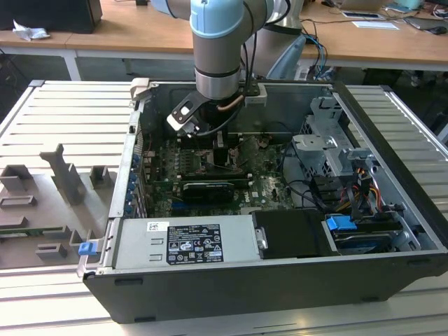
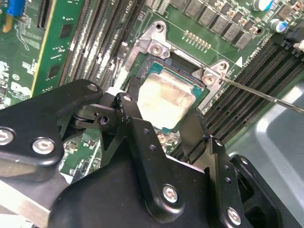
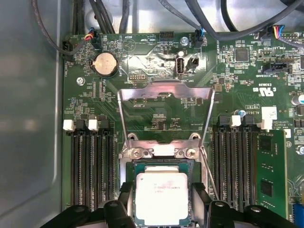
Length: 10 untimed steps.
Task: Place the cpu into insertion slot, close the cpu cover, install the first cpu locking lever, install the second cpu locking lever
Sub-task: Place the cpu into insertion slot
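Observation:
The cpu (image 3: 161, 194) (image 2: 164, 99), a pale silver square chip, lies level in the insertion slot (image 3: 161, 151) (image 2: 152, 47), whose metal rim and screws show around it. My gripper (image 3: 161, 204) (image 2: 159, 118) (image 1: 220, 150) hangs straight over it inside the computer case. Its black fingers (image 3: 126, 197) (image 2: 126, 107) hang open beside two opposite edges of the chip. The cpu cover (image 3: 166, 86), a silvery window frame, stands swung back off the socket. A thin wire locking lever (image 2: 261, 95) (image 3: 209, 175) sticks out beside the socket, unlatched.
Long black memory slots (image 3: 92, 166) (image 3: 232, 166) flank the socket, with a green card (image 3: 273, 175) beyond. Cables run along the board's edge near a coin battery (image 3: 105, 64). In the exterior view a power supply (image 1: 189, 241) and drive cage (image 1: 329, 147) crowd the case.

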Motion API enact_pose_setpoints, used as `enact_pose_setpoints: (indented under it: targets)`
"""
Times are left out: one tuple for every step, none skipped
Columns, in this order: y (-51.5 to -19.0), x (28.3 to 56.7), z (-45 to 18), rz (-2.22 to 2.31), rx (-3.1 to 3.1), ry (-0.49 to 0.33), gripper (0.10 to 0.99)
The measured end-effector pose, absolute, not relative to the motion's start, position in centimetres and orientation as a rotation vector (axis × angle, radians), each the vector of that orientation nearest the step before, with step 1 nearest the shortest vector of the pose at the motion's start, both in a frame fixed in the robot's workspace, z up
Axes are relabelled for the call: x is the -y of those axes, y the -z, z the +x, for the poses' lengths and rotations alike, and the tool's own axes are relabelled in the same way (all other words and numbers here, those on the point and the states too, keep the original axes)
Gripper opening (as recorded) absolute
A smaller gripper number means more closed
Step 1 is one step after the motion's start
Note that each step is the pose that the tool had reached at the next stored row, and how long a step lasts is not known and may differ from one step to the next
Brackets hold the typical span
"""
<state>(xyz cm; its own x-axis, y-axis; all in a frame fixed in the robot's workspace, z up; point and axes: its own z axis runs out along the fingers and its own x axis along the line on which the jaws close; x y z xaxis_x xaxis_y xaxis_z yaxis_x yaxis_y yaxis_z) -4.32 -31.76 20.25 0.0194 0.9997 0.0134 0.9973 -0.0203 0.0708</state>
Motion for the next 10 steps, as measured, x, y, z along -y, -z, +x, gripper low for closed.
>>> enact_pose_setpoints:
  targets:
    - [-20.26, 31.78, -4.32, 2.21, -2.167, -0.086, 0.604]
    - [-20.26, 31.78, -4.31, 2.21, -2.168, -0.085, 0.604]
    - [-20.25, 31.78, -4.3, 2.21, -2.167, -0.085, 0.604]
    - [-20.24, 31.78, -4.29, 2.21, -2.167, -0.086, 0.522]
    - [-20.23, 31.77, -4.28, 2.21, -2.168, -0.086, 0.522]
    - [-20.22, 31.77, -4.28, 2.211, -2.168, -0.089, 0.522]
    - [-20.34, 31.78, -4.29, 2.211, -2.168, -0.088, 0.596]
    - [-20.39, 31.77, -4.28, 2.211, -2.168, -0.088, 0.596]
    - [-20.48, 31.77, -4.29, 2.211, -2.168, -0.088, 0.596]
    - [-20.58, 31.77, -4.28, 2.211, -2.168, -0.088, 0.596]
